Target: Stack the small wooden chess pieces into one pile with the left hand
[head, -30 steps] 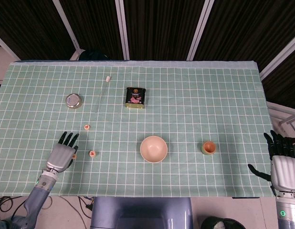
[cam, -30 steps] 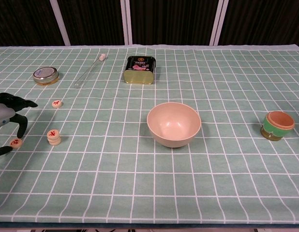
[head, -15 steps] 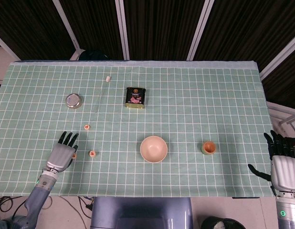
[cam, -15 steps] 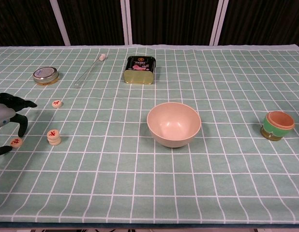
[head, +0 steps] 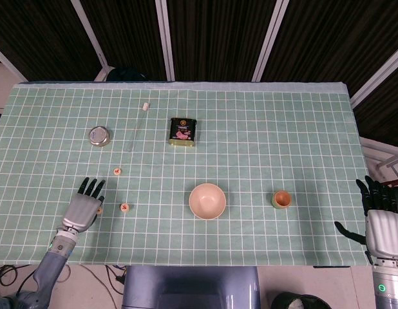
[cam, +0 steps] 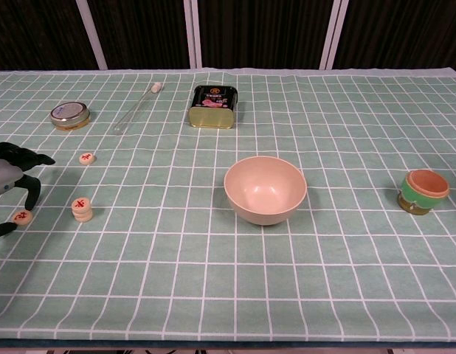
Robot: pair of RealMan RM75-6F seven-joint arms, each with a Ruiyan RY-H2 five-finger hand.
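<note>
Between the earlier frames and this one, almost nothing had moved: the left hand (cam: 8, 184) had shifted only slightly over the loose chess piece (cam: 22, 217) at the left edge of the bench (head: 263, 129), and that piece sat marginally higher in the chest view. The left hand was arched over the piece with fingers spread and curved down; it held the piece between thumb and finger. The right hand (head: 382, 222) hung off the right edge, fingers apart and empty.

A short stack of pieces (cam: 83, 209) stood just right of the loose one, and a third single piece (cam: 86, 158) lay farther back. Each piece was a small flat wooden disc with a red character on top, judged light, rigid and smooth-rimmed. It should be pinched across the rim, since the low profile leaves little to grasp.

Also present were a pale rounded bowl (cam: 265, 189), a dark rectangular tin (cam: 213, 105), a round metal-lidded tin (cam: 70, 113), a small orange cup (cam: 423, 191) and a thin clear rod (cam: 137, 108).
</note>
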